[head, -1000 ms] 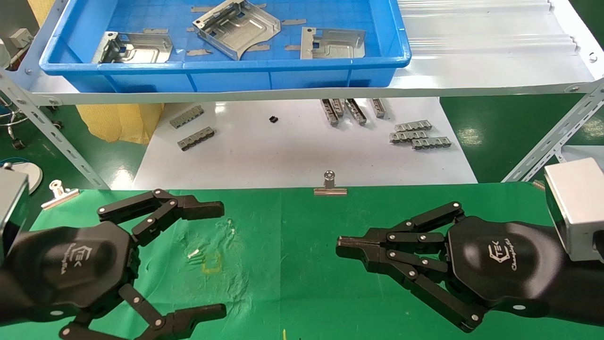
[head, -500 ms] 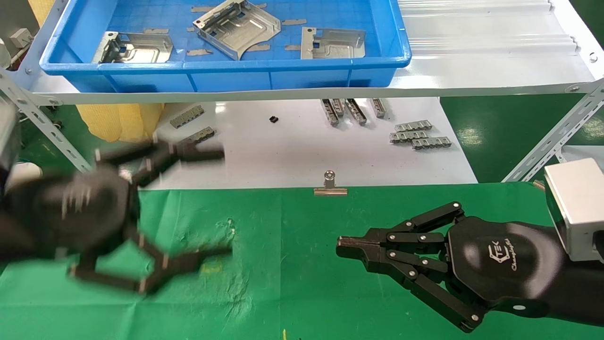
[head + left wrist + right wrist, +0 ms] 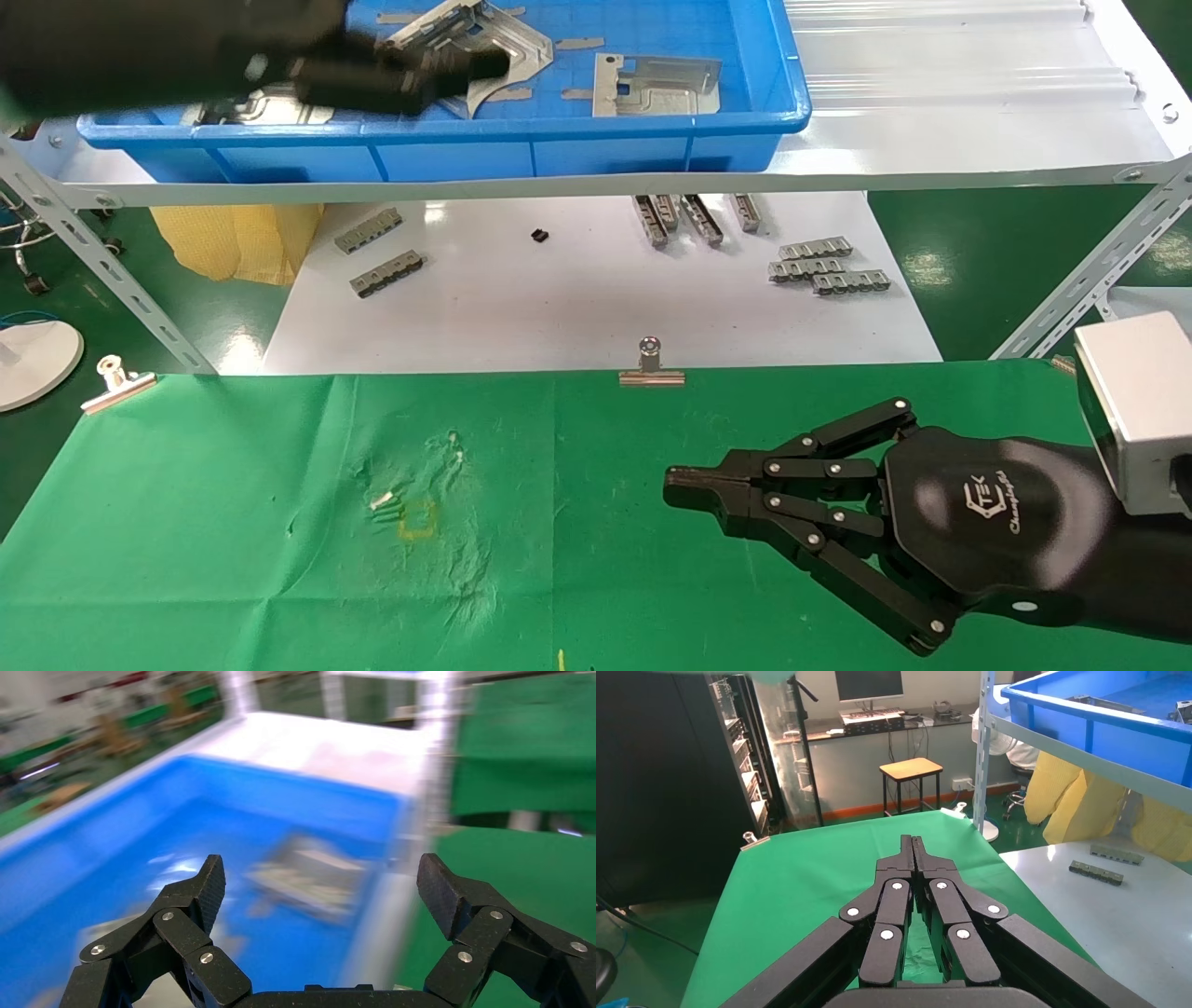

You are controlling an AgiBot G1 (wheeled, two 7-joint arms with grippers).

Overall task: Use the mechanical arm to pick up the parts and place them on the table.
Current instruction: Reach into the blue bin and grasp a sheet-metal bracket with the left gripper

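Three shiny silver parts lie in the blue tray [image 3: 559,154] on the shelf: a left one [image 3: 275,107] partly hidden by my arm, a middle one [image 3: 526,39] and a right one [image 3: 656,86]. My left gripper [image 3: 410,70] is blurred, raised over the tray's left half, with a finger near the middle part. In the left wrist view it [image 3: 323,881] is open and empty, with a blurred part [image 3: 309,874] in the tray beyond it. My right gripper [image 3: 672,485] is shut and empty, low over the green table [image 3: 233,522], as its wrist view [image 3: 912,843] shows.
The white metal-framed shelf [image 3: 931,93] holds the tray. Below it a glossy white board [image 3: 577,298] carries grey comb-like strips [image 3: 829,266]. Binder clips [image 3: 651,368] [image 3: 116,382] sit on the cloth's far edge. A yellowish mark [image 3: 416,517] is on the cloth.
My left gripper has risen from just above the green cloth and moved away to over the blue tray, still open. The right arm has not moved.
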